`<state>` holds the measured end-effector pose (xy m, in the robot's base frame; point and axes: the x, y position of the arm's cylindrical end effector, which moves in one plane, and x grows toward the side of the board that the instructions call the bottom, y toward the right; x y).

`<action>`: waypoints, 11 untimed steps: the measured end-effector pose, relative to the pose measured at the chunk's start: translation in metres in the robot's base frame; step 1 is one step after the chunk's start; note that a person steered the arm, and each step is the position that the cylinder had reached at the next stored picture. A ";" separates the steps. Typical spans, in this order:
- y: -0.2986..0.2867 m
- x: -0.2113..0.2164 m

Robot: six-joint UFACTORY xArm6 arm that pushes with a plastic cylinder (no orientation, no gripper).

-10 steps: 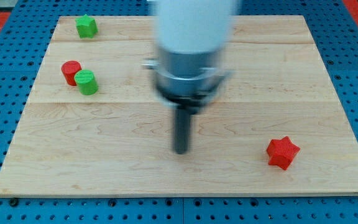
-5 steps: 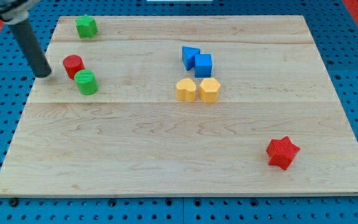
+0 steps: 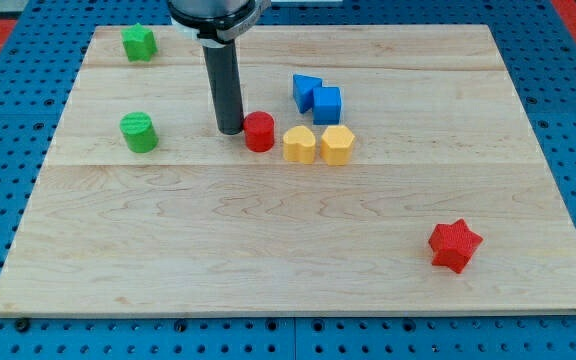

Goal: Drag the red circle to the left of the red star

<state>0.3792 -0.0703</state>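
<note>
The red circle (image 3: 259, 131) stands near the board's middle, just left of two yellow blocks. My tip (image 3: 231, 129) rests on the board right against the red circle's left side. The red star (image 3: 455, 245) lies far off at the view's lower right, well apart from the circle and the tip.
Two yellow blocks (image 3: 299, 144) (image 3: 336, 144) sit side by side right of the red circle, with a blue triangle (image 3: 306, 92) and blue cube (image 3: 327, 104) above them. A green cylinder (image 3: 138, 132) is at the left, another green block (image 3: 138, 42) at the top left.
My tip swept from the board's left edge to the right, pushing the red circle from beside the green cylinder to next to the yellow blocks.
</note>
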 end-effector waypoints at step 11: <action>0.199 0.115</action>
<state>0.4940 0.1289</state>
